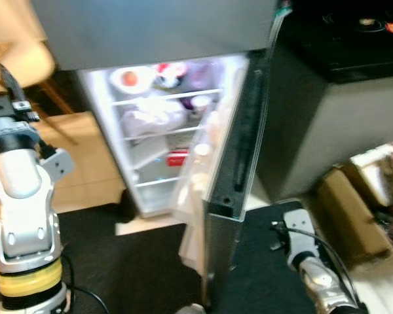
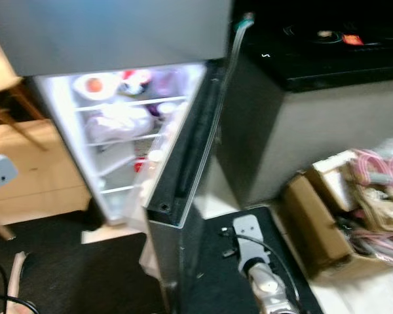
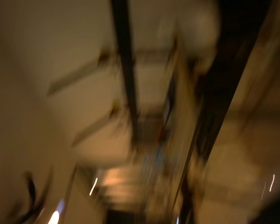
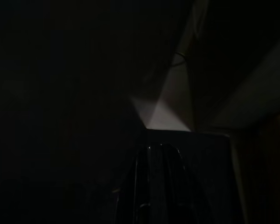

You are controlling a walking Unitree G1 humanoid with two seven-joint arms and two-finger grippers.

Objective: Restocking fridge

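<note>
Left eye view: fridge [image 1: 164, 124] open ahead, my right arm nearer it; fingers' state cannot tell.

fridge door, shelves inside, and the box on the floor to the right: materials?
Fridge door: looks like dark grey painted or brushed metal with a black edge seal.
Shelves: probably white plastic or glass with white trim; blur and glare leave it open.
Box: brown corrugated cardboard, matte, with open flaps.
</note>
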